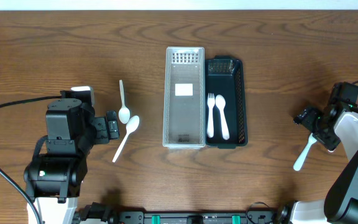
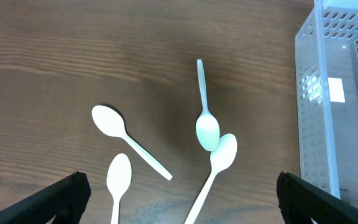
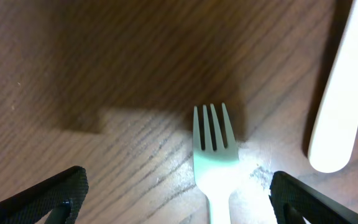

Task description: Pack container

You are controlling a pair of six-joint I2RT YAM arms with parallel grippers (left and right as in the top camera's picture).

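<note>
A clear slotted container (image 1: 184, 106) stands mid-table beside a black basket (image 1: 225, 102) that holds two white utensils (image 1: 217, 116). My left gripper (image 1: 112, 126) is open and empty over several white spoons; in the left wrist view (image 2: 182, 205) its fingers straddle two overlapping spoons (image 2: 207, 127), (image 2: 219, 162) and two more (image 2: 114, 124), (image 2: 118, 180). The clear container's wall (image 2: 340, 93) shows at the right of that view. My right gripper (image 1: 312, 121) is open; in the right wrist view (image 3: 176, 199) a white fork (image 3: 215, 155) lies on the table between its fingers, untouched.
A second white utensil handle (image 3: 340, 106) lies to the right of the fork. A white handle (image 1: 304, 154) sticks out below the right gripper in the overhead view. Cables run along the left edge of the wooden table (image 1: 61, 43).
</note>
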